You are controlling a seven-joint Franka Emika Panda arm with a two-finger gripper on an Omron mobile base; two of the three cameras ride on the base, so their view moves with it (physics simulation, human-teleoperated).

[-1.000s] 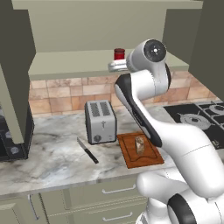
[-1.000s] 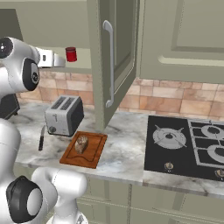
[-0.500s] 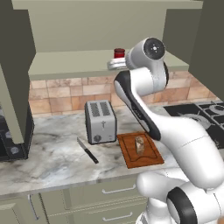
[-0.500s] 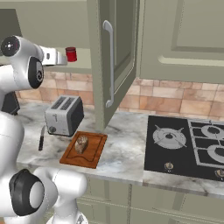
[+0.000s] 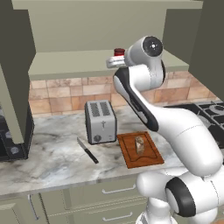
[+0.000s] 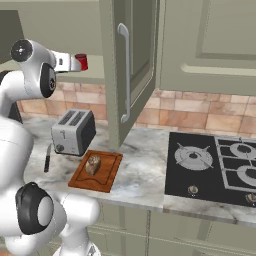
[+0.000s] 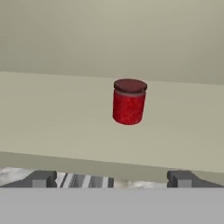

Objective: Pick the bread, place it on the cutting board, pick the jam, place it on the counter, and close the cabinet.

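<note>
The jam is a small red jar with a darker lid, upright on the open cabinet's shelf. My gripper is open and level with the shelf's front edge, a short way from the jar, with nothing between its fingertips. From the side, the gripper points at the jam, and from the left the jam stands just behind the hand. The bread stands on the cutting board on the counter. The cabinet door hangs open.
A silver toaster stands left of the board, with a black-handled knife lying in front of it. The black stovetop is to the right. The other cabinet door stands open at the left.
The arm has shifted and the hand has edged a little closer to the jam. The jaws stay open, and the bread and board have not moved.
</note>
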